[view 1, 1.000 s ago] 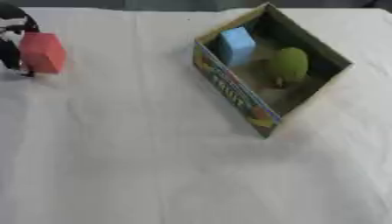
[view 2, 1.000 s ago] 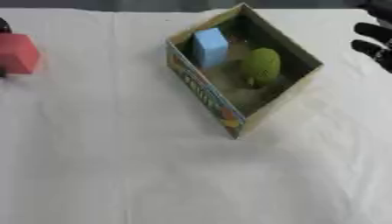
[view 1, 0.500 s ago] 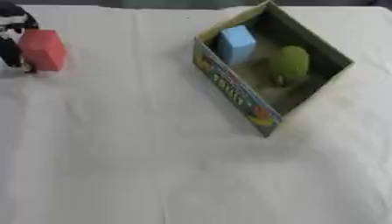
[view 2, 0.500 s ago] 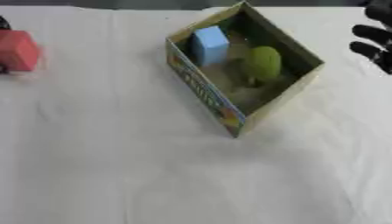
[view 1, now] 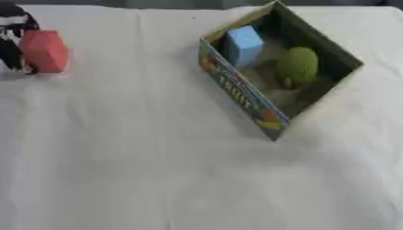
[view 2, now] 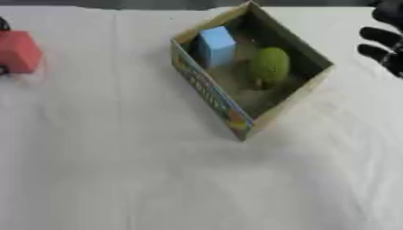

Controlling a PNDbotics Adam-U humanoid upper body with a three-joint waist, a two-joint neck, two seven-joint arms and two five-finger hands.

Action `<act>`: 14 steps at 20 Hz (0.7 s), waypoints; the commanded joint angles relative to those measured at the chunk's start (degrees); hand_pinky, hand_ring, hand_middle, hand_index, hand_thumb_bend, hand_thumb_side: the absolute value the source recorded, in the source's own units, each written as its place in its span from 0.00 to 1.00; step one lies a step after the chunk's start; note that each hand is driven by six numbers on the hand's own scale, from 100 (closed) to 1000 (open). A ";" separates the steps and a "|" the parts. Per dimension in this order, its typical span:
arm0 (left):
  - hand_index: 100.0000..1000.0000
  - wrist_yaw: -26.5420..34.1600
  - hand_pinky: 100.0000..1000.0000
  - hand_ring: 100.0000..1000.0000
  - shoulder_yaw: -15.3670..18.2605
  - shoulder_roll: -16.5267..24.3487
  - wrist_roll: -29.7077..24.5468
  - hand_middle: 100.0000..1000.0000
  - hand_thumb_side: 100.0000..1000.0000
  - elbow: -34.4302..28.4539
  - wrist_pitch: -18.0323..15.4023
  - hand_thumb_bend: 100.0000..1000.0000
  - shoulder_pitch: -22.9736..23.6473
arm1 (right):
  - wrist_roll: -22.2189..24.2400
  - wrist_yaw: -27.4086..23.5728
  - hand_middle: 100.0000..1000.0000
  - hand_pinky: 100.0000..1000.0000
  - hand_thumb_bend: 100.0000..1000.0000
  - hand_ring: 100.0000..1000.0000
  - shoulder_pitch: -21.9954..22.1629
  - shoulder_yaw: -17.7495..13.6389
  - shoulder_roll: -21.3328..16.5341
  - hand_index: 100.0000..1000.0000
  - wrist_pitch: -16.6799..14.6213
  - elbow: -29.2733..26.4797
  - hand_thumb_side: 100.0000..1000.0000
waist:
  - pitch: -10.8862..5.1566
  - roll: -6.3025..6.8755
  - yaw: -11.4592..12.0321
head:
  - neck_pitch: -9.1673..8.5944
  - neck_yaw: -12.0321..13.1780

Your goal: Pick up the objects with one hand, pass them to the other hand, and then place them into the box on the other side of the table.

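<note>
Red block: your left hand grasps it, far left.
Right hand: fingers spread, released.
Box: blue block, green fruit inside.

I see my left hand only in part, because the left edge of the left eye view cuts it, but its fingers are closed on the red block. My right hand shows only some dark fingers at the right edge of the right eye view. The print on the box wall is too blurred to read fully.
</note>
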 commanded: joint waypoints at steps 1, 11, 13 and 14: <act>0.49 1.96 0.67 0.65 0.36 0.68 -0.12 0.54 0.00 -1.57 -0.54 0.23 -1.53 | 0.14 -0.19 1.00 1.00 0.00 1.00 0.06 -0.38 -1.52 1.00 -0.06 -1.13 0.46 | -0.71 -0.43 0.37 | -0.17 -0.34; 0.46 17.84 0.57 0.51 0.61 0.93 -0.71 0.48 0.00 -4.97 -5.38 0.00 -0.36 | -0.29 -1.74 1.00 1.00 0.00 1.00 1.85 -0.24 -2.62 1.00 -0.39 -1.13 0.45 | -3.34 -1.26 2.86 | 0.80 -1.71; 0.45 23.31 0.55 0.47 0.52 1.38 -2.00 0.46 0.00 -6.10 -5.88 0.00 0.09 | -0.46 -2.00 1.00 1.00 0.00 1.00 2.32 -0.25 -2.88 1.00 -0.60 -1.13 0.45 | -3.93 -1.34 3.51 | 1.13 -1.88; 0.45 26.32 0.54 0.46 0.42 1.63 -2.76 0.46 0.02 -6.66 -6.13 0.00 0.40 | -0.58 -2.19 1.00 1.00 0.00 1.00 2.51 -0.25 -3.02 1.00 -0.62 -1.13 0.45 | -4.23 -1.34 3.85 | 1.36 -2.09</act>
